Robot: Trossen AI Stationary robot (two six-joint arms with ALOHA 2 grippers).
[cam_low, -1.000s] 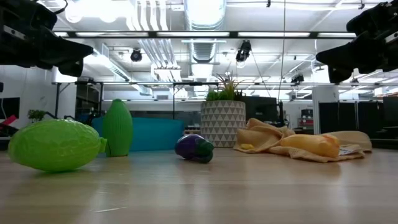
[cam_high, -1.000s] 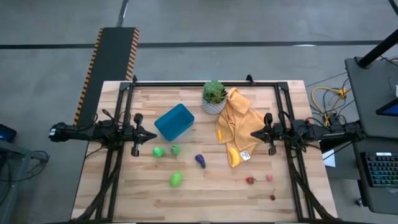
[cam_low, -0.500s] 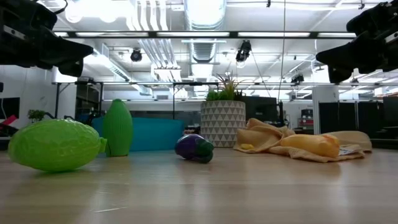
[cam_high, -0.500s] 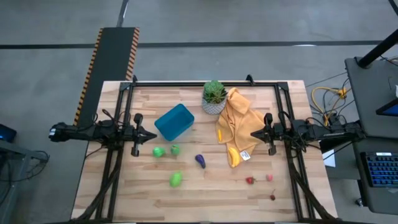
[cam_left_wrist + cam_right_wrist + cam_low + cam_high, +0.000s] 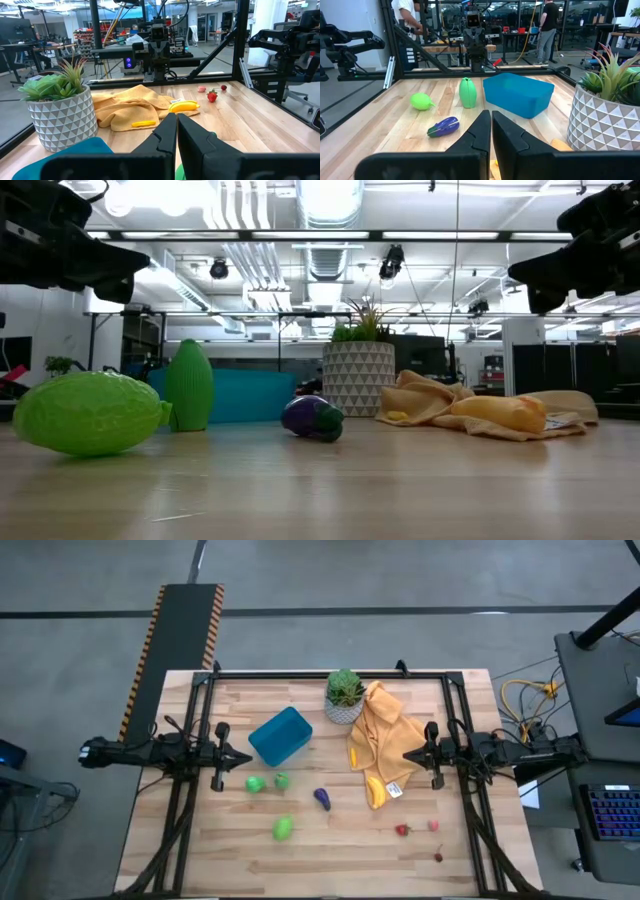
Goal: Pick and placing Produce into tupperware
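Both grippers, left (image 5: 247, 757) and right (image 5: 408, 755), are held closed and empty above the table; produce lies scattered near the tupperware (image 5: 280, 736), and rounded pieces could be nudged away

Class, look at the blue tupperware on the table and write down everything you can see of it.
The tupperware is a bright blue rectangular container with rounded corners, plastic by its look, without a lid. It sits open side up on the wooden table, turned at an angle to the edges, beside the potted plant. Nothing shows inside it. The green pieces lie apart from it, and no end effector touches it.
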